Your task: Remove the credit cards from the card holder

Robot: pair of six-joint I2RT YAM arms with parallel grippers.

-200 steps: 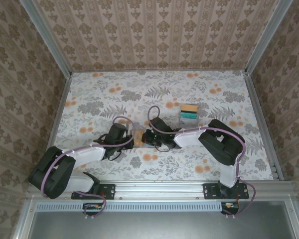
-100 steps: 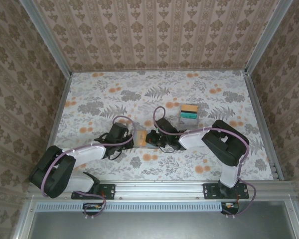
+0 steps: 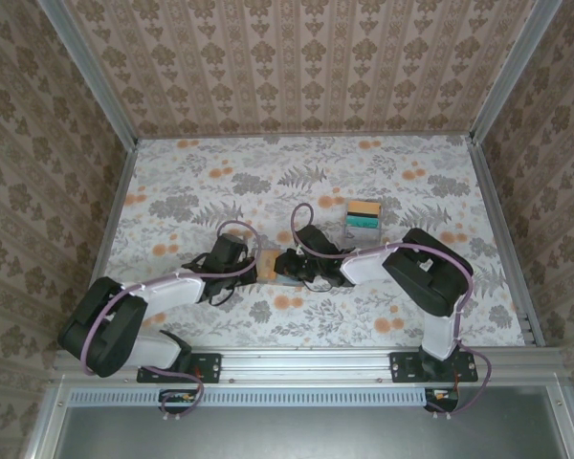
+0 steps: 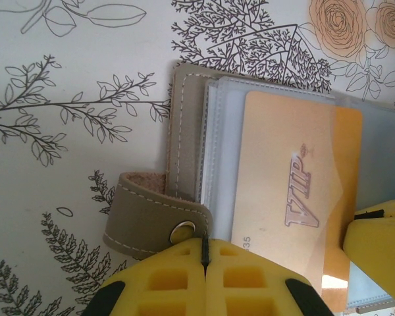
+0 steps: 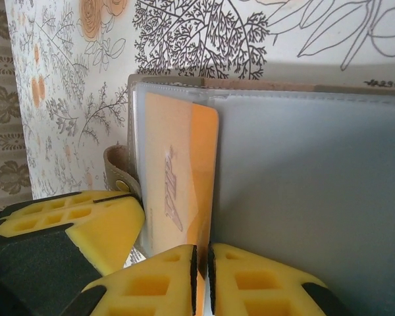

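The card holder lies open on the flowered table between my two grippers. Its taupe cover and snap strap show in the left wrist view. An orange credit card marked VIP sits partly out of a clear sleeve. My left gripper is shut, with its tips pressed on the holder's edge beside the strap. My right gripper has its jaws a slit apart, at the orange card's edge. One of its fingers shows at that card's corner. The bluish-grey inner panel lies beside it.
A clear plastic box with stacked coloured cards stands behind and to the right of the right gripper. The left gripper sits close on the other side of the holder. Patterned walls close the table on three sides.
The right gripper has shifted slightly at the holder, and more orange card now shows between the two grippers. The left arm has barely moved.
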